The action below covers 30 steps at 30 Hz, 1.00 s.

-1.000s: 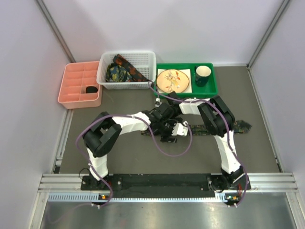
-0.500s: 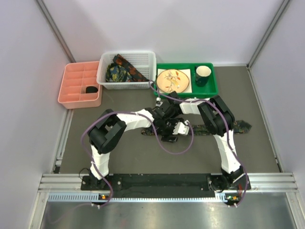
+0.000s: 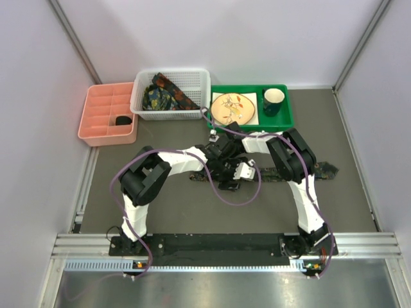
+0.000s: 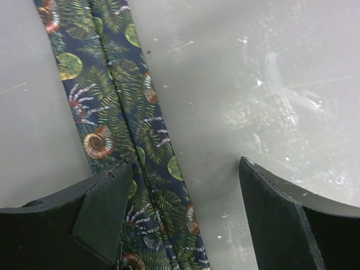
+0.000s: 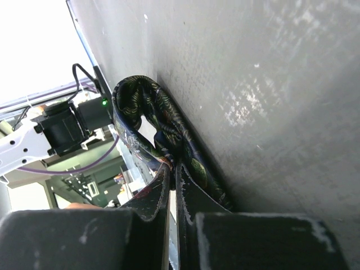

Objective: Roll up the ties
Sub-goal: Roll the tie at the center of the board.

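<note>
One tie (image 3: 324,170), dark with a fern and shell print, lies stretched across the grey table, and both grippers meet over its middle. In the left wrist view the tie (image 4: 121,107) runs diagonally under my left gripper (image 4: 180,211), which is open. One fingertip is over the fabric, the other over bare table. In the top view my left gripper (image 3: 226,181) (image 3: 239,168) sits beside my right gripper. My right gripper (image 5: 171,169) is shut on the tie (image 5: 147,104), which curls into a raised loop just past the fingertips. More ties (image 3: 164,95) are heaped in the white basket (image 3: 142,106).
A pink compartment tray (image 3: 99,102) at the back left holds a small dark object (image 3: 123,120). Right of the basket, a green tray (image 3: 282,120) carries a plate (image 3: 233,108) and a green mug (image 3: 273,99). Purple cables (image 3: 221,196) loop off both arms.
The left arm's elbow has swung inward and its gripper has shifted slightly along the tie, still open. The right gripper has stayed shut on the tie in the same place.
</note>
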Available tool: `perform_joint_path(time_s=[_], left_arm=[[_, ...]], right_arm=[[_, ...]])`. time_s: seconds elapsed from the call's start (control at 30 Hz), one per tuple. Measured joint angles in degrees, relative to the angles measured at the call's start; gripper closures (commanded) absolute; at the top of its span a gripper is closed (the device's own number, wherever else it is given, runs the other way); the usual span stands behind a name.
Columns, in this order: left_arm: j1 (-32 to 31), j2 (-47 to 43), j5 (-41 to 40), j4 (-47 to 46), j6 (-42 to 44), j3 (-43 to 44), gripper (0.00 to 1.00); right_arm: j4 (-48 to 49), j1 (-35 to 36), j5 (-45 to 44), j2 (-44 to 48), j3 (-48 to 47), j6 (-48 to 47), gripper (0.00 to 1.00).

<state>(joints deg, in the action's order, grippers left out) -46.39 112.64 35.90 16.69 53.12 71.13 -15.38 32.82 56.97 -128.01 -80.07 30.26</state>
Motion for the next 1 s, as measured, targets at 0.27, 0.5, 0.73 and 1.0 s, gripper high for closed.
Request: perform_joint_path(time_s=[0.27,0.5,0.73,1.0], left_arm=[[0.00,0.00,-2.08,-3.28,-2.16,-0.35,0.24],[0.00,0.13,-3.13,-4.09,-2.54,-0.35,0.34],[-0.02,0.24,-4.02,-4.24,-1.92,-0.35,0.51],[-0.09,0.24,-4.02,-4.02,-0.35,-0.48,0.66]], right_arm=[[1.09,0.00,0.09,0.00,-0.63,0.04,1.00],[1.31,0.00,0.11,0.00,-0.72,0.48,1.00],[1.51,-0.11,-0.26,0.00,-0.74,1.36,1.00],[1.53,-0.11,-0.31,0.00,-0.74,1.42,1.00]])
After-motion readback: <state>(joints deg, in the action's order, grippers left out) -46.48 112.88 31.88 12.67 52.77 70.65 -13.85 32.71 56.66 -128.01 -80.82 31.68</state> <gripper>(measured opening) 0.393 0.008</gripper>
